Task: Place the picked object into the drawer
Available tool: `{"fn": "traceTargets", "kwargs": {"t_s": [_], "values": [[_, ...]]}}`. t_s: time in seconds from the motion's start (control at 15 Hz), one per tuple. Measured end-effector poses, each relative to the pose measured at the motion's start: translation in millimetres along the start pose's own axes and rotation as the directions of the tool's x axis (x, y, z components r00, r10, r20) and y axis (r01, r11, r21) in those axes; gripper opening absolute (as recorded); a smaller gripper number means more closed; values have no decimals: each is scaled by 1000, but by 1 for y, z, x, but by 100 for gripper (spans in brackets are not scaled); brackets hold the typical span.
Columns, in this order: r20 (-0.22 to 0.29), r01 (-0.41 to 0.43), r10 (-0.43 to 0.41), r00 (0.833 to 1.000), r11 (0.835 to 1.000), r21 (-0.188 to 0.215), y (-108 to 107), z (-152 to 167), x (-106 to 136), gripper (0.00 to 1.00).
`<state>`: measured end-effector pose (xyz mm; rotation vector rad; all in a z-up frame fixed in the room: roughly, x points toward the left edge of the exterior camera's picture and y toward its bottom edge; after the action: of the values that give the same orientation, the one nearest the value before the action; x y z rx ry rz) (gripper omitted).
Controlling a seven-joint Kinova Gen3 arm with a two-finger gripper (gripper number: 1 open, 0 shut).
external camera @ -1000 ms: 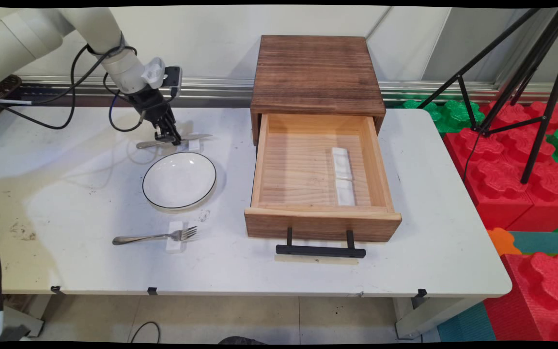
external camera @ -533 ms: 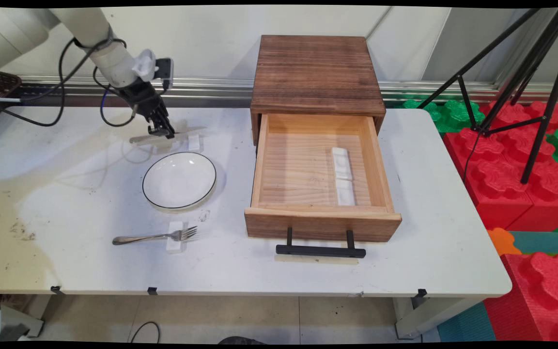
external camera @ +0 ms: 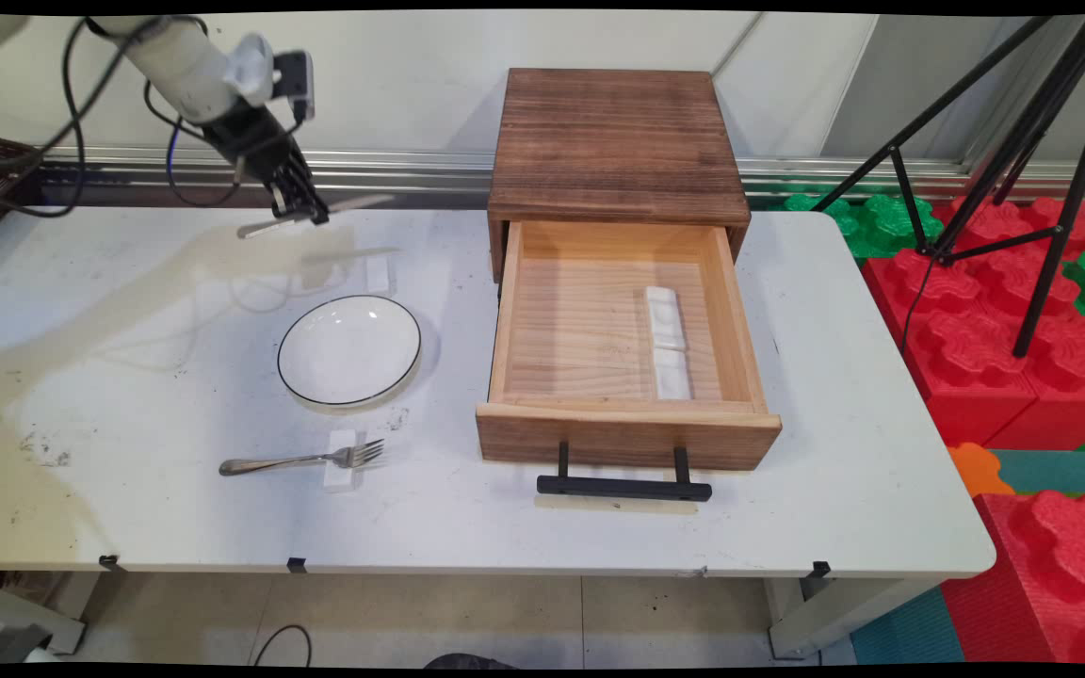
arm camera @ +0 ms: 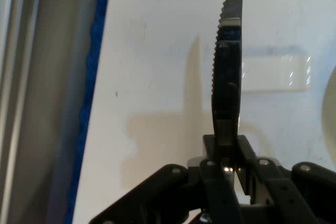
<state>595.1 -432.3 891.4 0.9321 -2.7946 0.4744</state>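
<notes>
Jaws (external camera: 307, 213) clenched on knife (external camera: 290, 217) mid-length, lifted clear above bench (external camera: 175, 377); stiff, thin, slick metal, probably pivots easily.

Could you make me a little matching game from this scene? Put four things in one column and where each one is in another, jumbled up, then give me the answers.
Things:
1. knife
2. fork
3. plate
4. two white rests

Places:
A. inside the open drawer
B. on the table, between the fork and the far small white rest
C. held in the gripper, lifted above the table
D. tines lying on a white rest near the table's front edge

Pairs: 1-C, 2-D, 3-B, 4-A
</notes>
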Motion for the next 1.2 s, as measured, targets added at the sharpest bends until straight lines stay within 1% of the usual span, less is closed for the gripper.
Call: {"fn": "traceTargets", "kwargs": {"t_s": [0.13,0.27,0.6,0.87,0.93,1.2], "values": [[-24,-15,15,1000,1000,18,5,-19,10,0],[-61,-39,41,997,999,34,13,-42,26,0],[-128,-80,85,988,996,43,31,-76,58,0],[-183,-98,103,978,994,38,48,-97,85,0],[-203,-106,111,973,994,33,55,-104,95,0],[-256,-132,132,958,991,16,77,-118,125,0]]}}
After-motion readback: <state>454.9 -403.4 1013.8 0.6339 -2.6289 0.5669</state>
